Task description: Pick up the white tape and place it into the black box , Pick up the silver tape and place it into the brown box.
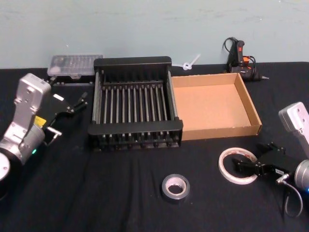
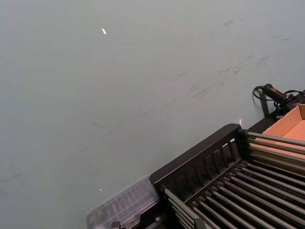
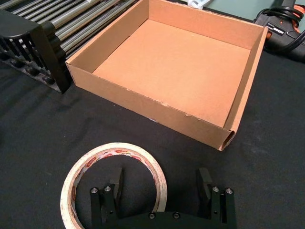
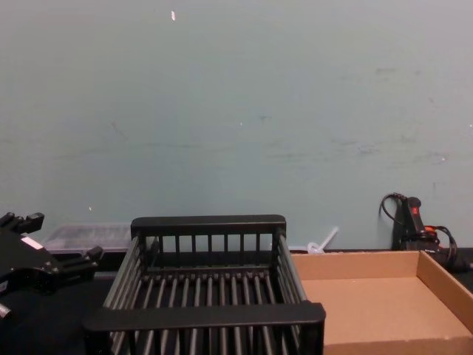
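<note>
Two grippers are in view above a black-covered surface [image 1: 72,203]. At the left edge, the left gripper [image 1: 72,105] hangs clear of the surface with its fingers apart and nothing between them, just beside the left wall of the black slatted open-topped crate [image 1: 134,64]. A clear plastic lidded case [image 1: 75,65] lies at the back left corner. The crate sits at the surface's centre back, touching the shallow brown cardboard tray [image 1: 253,108] on its right; both are empty. A small thick roll of dark grey-silver tape [image 1: 175,186] lies flat near the front edge, centre, well apart from both grippers. Right of it, the thin wide ring of off-white tape [image 1: 226,164] with red print inside its core lies flat before the tray. The right gripper [image 3: 159,183] is spread open, straddling the ring's right wall: one finger inside the core, the other outside. A black-and-orange glue gun [image 1: 240,57] stands at the back right.
</note>
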